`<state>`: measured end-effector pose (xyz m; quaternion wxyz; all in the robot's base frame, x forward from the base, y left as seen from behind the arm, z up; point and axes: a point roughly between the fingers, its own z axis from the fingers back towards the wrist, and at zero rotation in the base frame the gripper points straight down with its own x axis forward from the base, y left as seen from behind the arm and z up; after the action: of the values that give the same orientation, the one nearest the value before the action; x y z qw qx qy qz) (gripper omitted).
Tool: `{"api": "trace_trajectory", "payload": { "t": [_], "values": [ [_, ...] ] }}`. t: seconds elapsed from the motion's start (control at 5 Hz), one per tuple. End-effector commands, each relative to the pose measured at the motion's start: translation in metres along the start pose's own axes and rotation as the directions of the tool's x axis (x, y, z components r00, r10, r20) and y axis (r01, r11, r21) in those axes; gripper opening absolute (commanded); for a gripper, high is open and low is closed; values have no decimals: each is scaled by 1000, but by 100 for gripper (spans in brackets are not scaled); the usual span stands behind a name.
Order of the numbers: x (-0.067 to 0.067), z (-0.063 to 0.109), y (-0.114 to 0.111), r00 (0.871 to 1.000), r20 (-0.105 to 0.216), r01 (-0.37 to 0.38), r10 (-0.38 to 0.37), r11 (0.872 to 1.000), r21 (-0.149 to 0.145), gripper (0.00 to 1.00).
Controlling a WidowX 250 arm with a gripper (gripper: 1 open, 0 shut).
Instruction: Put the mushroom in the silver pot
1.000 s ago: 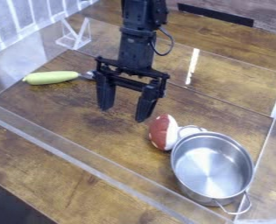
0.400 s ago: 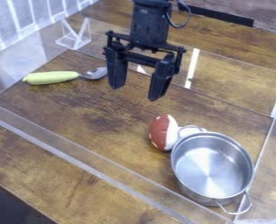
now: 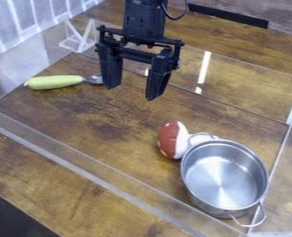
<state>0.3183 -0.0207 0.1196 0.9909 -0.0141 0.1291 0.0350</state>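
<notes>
I see my gripper (image 3: 132, 85) with its two black jaws spread wide and nothing between them, hanging above the wooden table (image 3: 74, 139) with its fingers pointing down. The mushroom (image 3: 173, 139) lies on its side well below and to the right of the jaws in the picture, its white stem touching the rim of the silver pot (image 3: 222, 180), outside it. A small metal spoon with a yellow-green handle (image 3: 53, 82) lies off to the left

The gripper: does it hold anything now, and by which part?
Nothing is held. The gripper hangs open above the table, its fingers empty; the mushroom lies beside the silver pot.
</notes>
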Motion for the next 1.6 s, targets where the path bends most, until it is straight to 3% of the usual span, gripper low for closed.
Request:
{"api": "trace_trajectory", "payload": {
  "t": [0.0,0.4,0.8,1.0,1.2,1.4],
  "values": [
    [9,3,1,999,27,-30,30,1000,-3,100],
    [11,-6,1,999,5,-45,45,999,-4,100],
    [21,-28,2,989,33,-141,143,989,-53,100],
    [26,-33,-8,986,38,-160,163,984,-74,100],
    [31,-37,-18,984,43,-169,173,981,-95,100],
    [35,-43,-8,991,41,-122,126,988,-92,100]
  ]
}}
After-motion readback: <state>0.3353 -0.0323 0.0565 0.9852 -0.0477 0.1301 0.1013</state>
